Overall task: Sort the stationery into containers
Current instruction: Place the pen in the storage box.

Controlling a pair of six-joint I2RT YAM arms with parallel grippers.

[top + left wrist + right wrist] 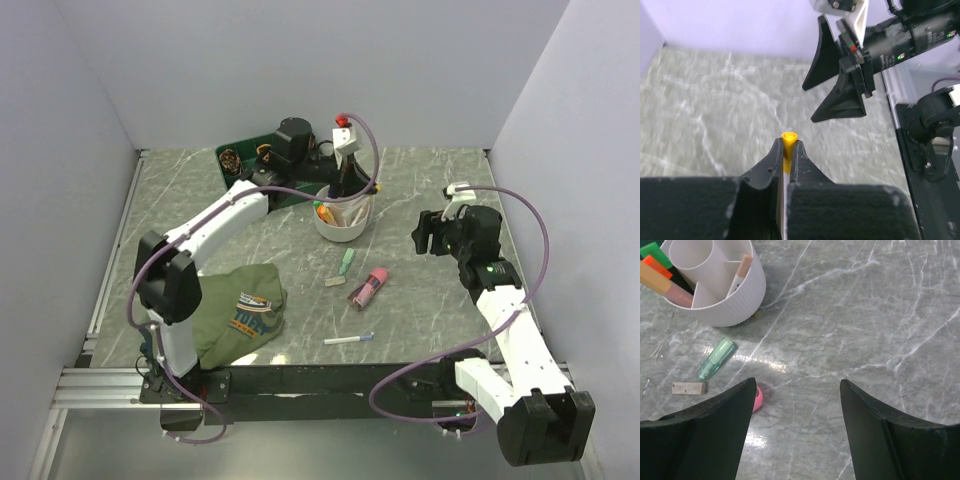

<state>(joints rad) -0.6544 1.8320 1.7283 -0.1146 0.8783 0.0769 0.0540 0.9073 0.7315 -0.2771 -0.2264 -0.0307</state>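
Observation:
My left gripper (788,145) is shut on a pen with a yellow end (789,139) and a white barrel. In the top view it hangs (346,188) just above the white divided cup (342,228). The cup (725,305) holds orange, green and pinkish markers. On the table in front of it lie a green highlighter (347,261), a pink marker (368,288) and a white-and-blue pen (348,340). My right gripper (425,235) is open and empty, right of the cup, above the table (797,390). The green highlighter (716,358) and the pink marker's tip (757,396) lie to its left.
A small white eraser (335,282) lies by the green highlighter. A folded olive shirt (240,310) lies at the front left. A green tray (245,160) stands at the back behind the cup. My right gripper also shows in the left wrist view (840,85).

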